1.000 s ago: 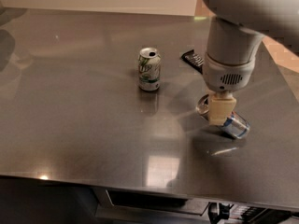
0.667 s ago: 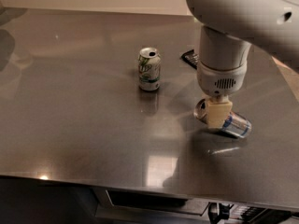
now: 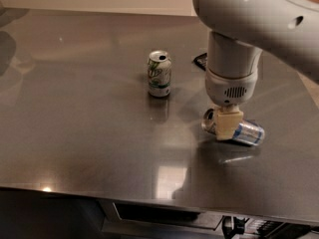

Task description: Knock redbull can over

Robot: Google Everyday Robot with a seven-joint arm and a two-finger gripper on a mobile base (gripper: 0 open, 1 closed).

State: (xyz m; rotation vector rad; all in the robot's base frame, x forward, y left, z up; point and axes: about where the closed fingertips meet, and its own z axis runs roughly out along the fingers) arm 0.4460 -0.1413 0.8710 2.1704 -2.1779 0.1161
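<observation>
The redbull can (image 3: pixel 244 132), slim and silver with blue patches, lies on its side on the steel table (image 3: pixel 89 133), right of centre. Its silver top faces left. My gripper (image 3: pixel 227 124) hangs from the big grey-white arm (image 3: pixel 233 68) and sits right over the left half of the can, in front of it and hiding part of it. I cannot tell whether it touches the can.
A shorter white-and-green soda can (image 3: pixel 159 73) stands upright in the middle of the table, left of the arm. A flat dark object (image 3: pixel 201 60) lies behind the arm. The table's front edge runs along the bottom, with a dark gap below it.
The arm has swung left and a little lower, so it fills more of the top right. The redbull can lies on its side in all frames and has hardly shifted.
</observation>
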